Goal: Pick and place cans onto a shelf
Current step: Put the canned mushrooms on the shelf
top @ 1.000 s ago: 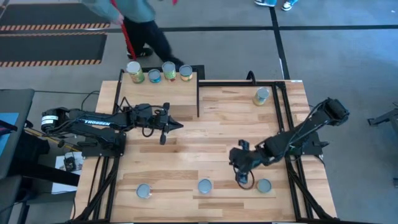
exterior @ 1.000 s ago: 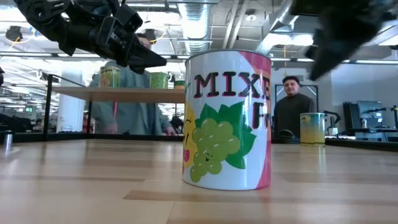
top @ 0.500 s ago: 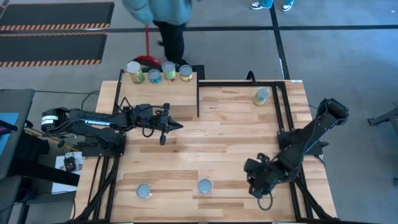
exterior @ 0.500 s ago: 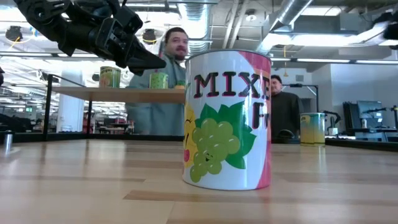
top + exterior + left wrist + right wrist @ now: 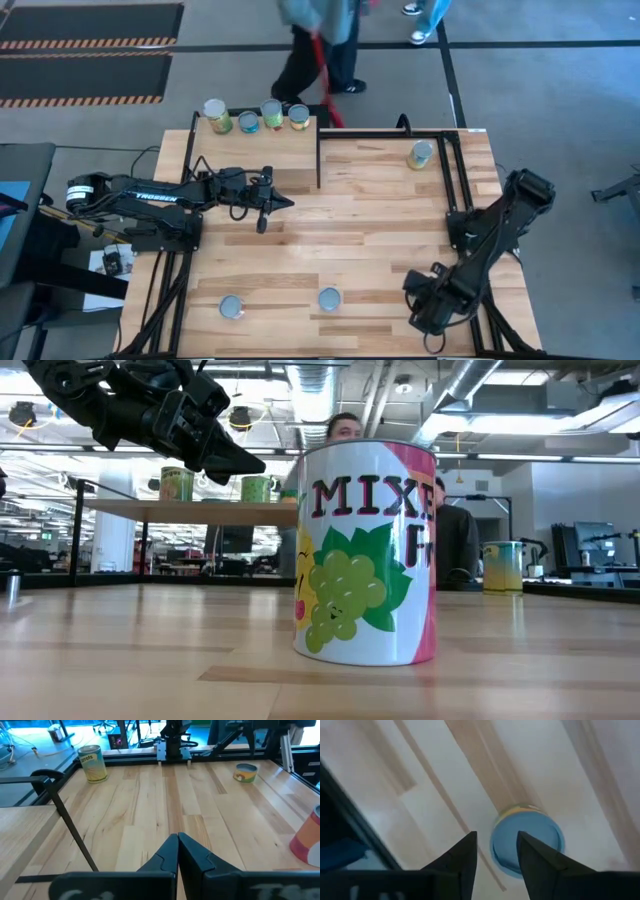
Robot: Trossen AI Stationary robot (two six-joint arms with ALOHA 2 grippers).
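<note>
A: Cans on the shelf (image 5: pixel 255 150)?
B: Four cans (image 5: pixel 256 116) in a row along its far edge.

A: Cans on the table (image 5: pixel 370 210)?
B: One at the far right corner (image 5: pixel 421 153), two near the front edge (image 5: pixel 231 307) (image 5: pixel 329 298), one blue-topped can (image 5: pixel 527 839) under the right pincer (image 5: pixel 437 318).

A: Right pincer?
B: Front right of the table, fingers (image 5: pixel 461 859) parted, holding nothing; the can seems just beyond them, though the view is blurred.

A: Left pincer (image 5: pixel 281 202)?
B: Shut, empty, raised beside the shelf.
</note>
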